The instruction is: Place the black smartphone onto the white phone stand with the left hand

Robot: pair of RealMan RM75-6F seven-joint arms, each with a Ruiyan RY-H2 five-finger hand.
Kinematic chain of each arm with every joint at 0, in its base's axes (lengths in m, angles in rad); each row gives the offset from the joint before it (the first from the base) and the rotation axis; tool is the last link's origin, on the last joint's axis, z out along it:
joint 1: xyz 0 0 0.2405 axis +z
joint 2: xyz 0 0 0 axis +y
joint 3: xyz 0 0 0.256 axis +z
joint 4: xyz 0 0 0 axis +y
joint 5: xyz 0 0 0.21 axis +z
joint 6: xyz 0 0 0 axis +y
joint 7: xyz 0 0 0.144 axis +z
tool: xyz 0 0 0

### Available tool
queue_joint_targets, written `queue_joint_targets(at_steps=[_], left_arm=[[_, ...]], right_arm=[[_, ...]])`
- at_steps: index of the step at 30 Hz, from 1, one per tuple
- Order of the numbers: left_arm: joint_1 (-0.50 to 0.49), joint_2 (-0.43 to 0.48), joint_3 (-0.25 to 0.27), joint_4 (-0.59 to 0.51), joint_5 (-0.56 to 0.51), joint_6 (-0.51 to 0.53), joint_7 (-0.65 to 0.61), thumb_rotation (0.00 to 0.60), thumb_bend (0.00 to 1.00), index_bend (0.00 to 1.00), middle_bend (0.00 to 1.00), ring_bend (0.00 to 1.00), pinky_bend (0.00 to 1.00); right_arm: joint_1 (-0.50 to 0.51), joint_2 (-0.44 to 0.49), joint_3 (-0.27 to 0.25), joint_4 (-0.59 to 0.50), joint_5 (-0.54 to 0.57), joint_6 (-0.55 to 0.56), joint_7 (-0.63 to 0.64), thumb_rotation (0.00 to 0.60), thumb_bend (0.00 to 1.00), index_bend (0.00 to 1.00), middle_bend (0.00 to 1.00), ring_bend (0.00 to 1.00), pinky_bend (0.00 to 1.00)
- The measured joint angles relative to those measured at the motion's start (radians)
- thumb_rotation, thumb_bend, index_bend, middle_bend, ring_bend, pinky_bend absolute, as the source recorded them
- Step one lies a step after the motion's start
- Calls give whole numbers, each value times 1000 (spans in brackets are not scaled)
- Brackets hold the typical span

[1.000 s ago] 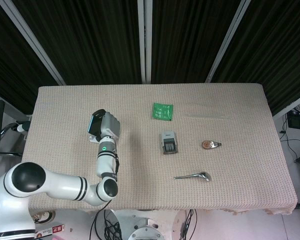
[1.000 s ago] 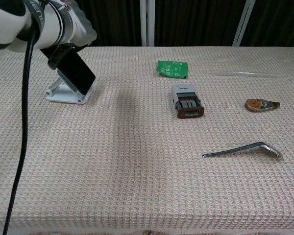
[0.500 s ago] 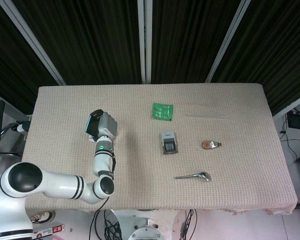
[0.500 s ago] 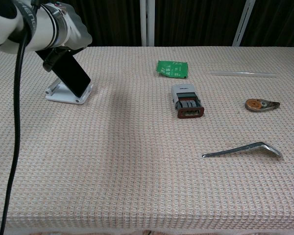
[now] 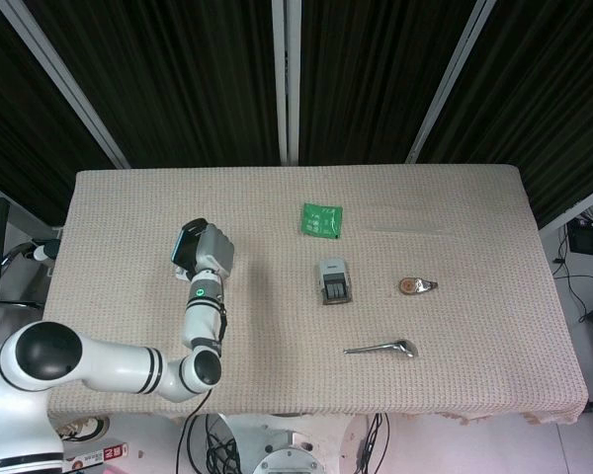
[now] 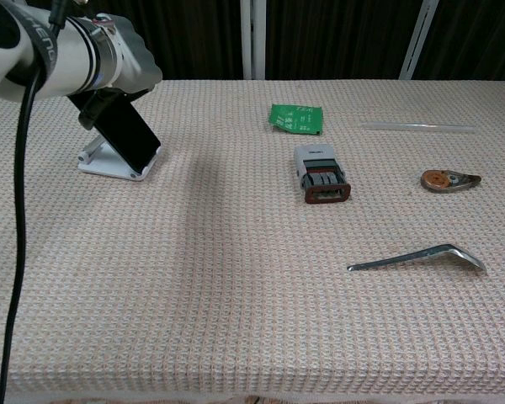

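The black smartphone (image 6: 128, 131) leans tilted on the white phone stand (image 6: 109, 162) at the left of the table, its lower end down at the stand's front lip. My left hand (image 6: 131, 67) is over the phone's upper end and grips it there; dark fingers show behind its top edge. From the head view the left hand (image 5: 212, 253) covers most of the phone (image 5: 185, 243), and the stand is mostly hidden beneath them. My right hand is in neither view.
A green packet (image 6: 295, 119) lies at mid table. In front of it is a grey stamp-like device (image 6: 321, 172). To the right are a clear rod (image 6: 417, 127), a small correction-tape dispenser (image 6: 449, 180) and a metal handle (image 6: 417, 257).
The left hand shifted slightly left and then back with the phone. The phone's lower end has come down onto the stand's lip.
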Motion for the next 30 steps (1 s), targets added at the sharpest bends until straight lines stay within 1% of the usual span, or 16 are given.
queue_joint_targets(at_steps=[22, 25, 26, 27, 30], left_arm=[[3, 17, 38, -6, 17, -57, -22, 600, 332, 636, 611, 516, 442], [3, 17, 44, -6, 18, -64, -27, 600, 332, 548, 544, 436, 411], [4, 18, 45, -6, 20, -67, -30, 600, 332, 494, 501, 392, 393], [4, 20, 45, -7, 25, -71, -34, 600, 332, 433, 440, 339, 371], [8, 28, 51, -9, 59, -90, -55, 600, 332, 290, 253, 211, 312]], right_arm=[[6, 8, 0, -26, 1, -13, -25, 600, 324, 0, 0, 0, 0], [6, 9, 1, -29, 3, -13, -28, 600, 323, 0, 0, 0, 0], [6, 9, 1, -29, 4, -13, -29, 600, 324, 0, 0, 0, 0], [5, 10, 1, -30, 6, -13, -29, 600, 324, 0, 0, 0, 0], [4, 11, 2, -30, 10, -13, -29, 600, 324, 0, 0, 0, 0]])
